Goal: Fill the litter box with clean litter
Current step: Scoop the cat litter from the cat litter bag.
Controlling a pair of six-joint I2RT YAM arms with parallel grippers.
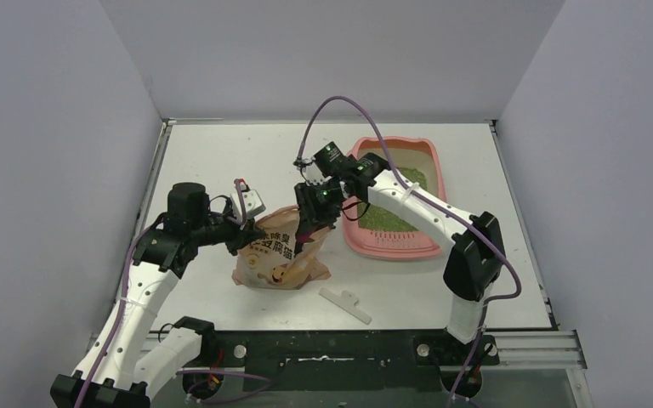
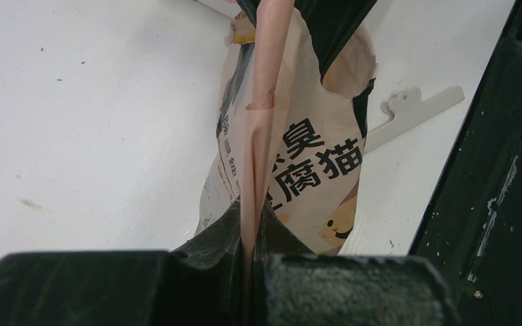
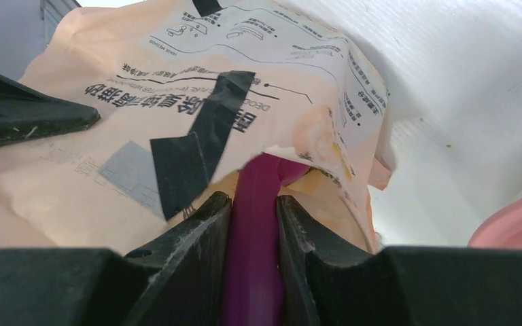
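Looking down from the top camera first: the litter box (image 1: 391, 248) sits on the right side of the table (image 1: 221, 153). The litter (image 1: 381, 219) is a green bed inside it, partly hidden by the right arm (image 1: 417, 204) crossing over. Just left of the box is a peach bag (image 1: 276, 259) with printed characters. The left gripper (image 1: 242, 231) has the bag's upper left edge, and the right gripper (image 1: 310, 223) is at the bag's mouth. A flat white plastic piece (image 1: 346, 303) lies near the bag, not touching it.

Left wrist cam: the fingers are pinched tight on a thin fold of the bag (image 2: 299, 163), and the white plastic piece (image 2: 414, 109) shows behind it.

Right wrist cam: both fingers are clamped on a magenta scoop handle (image 3: 255, 204) that runs into the bag's opening, so I can't see the scoop's head. There's a strip of black tape (image 3: 197, 149) on the bag, and a pink corner of the litter box (image 3: 516, 227) peeks in at lower right.
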